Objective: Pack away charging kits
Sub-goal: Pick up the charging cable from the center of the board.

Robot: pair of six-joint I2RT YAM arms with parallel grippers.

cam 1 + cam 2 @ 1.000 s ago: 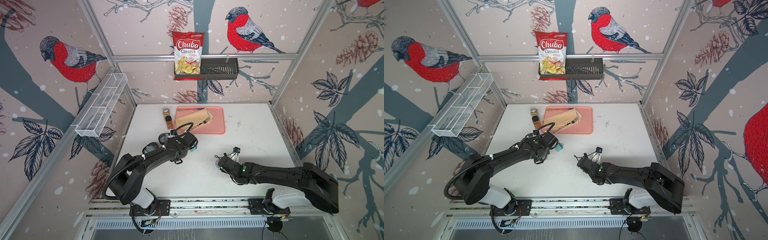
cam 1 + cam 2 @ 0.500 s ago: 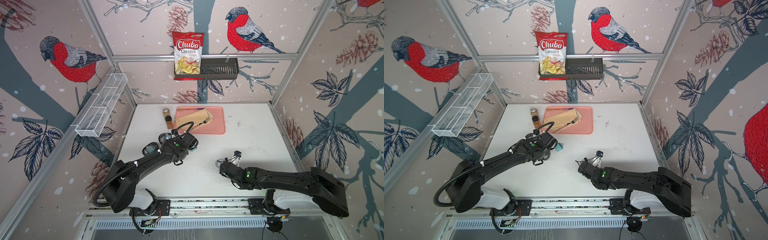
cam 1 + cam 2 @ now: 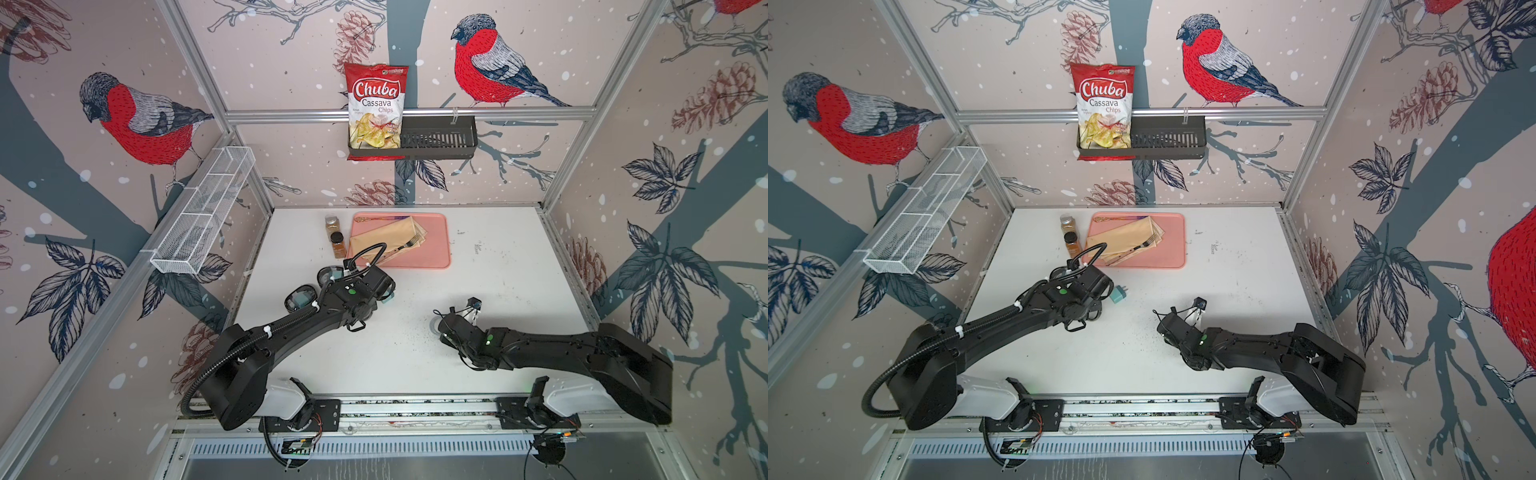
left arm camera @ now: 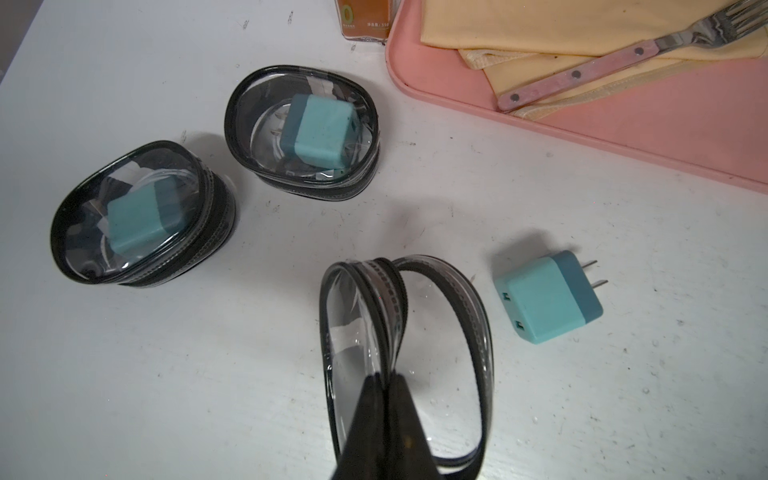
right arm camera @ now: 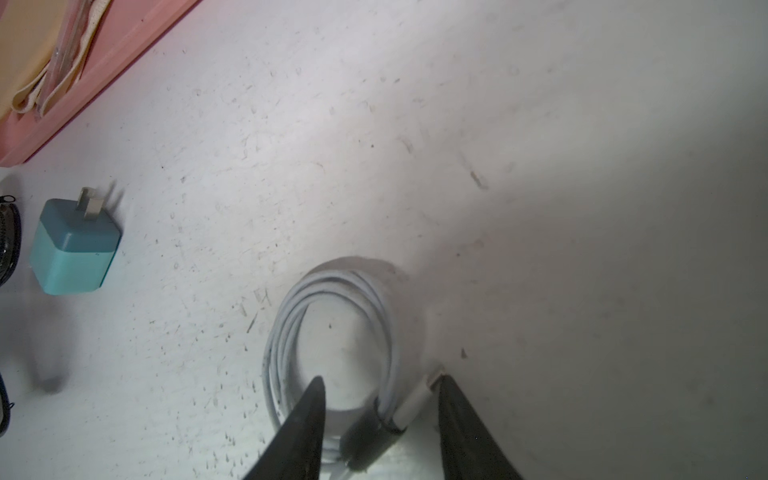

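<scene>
The left claw (image 4: 386, 380) is pressed together on the zipper rim of an open black oval case with a clear plastic lid (image 4: 465, 299). The lid is swung apart from the body of this case, and the case is held above the white desk (image 4: 187, 374). Just beside it lies a loose teal cube plug adapter with two metal prongs (image 4: 548, 297), and the prongs point away from the case. A closed black oval case (image 4: 303, 124) lies near the corner of the pink plastic tray (image 4: 623, 137), and a second closed case (image 4: 141, 216) lies beside it, farther from the tray. Through each clear lid a teal adapter is visible. The right claw (image 5: 380, 380) is spread over a coiled white cable (image 5: 286, 332), which lies flat on the desk, well apart from the cases. One finger is inside the ring of the coil and the other is outside. Between them is the part of the coil with the black tie and the white connector
</scene>
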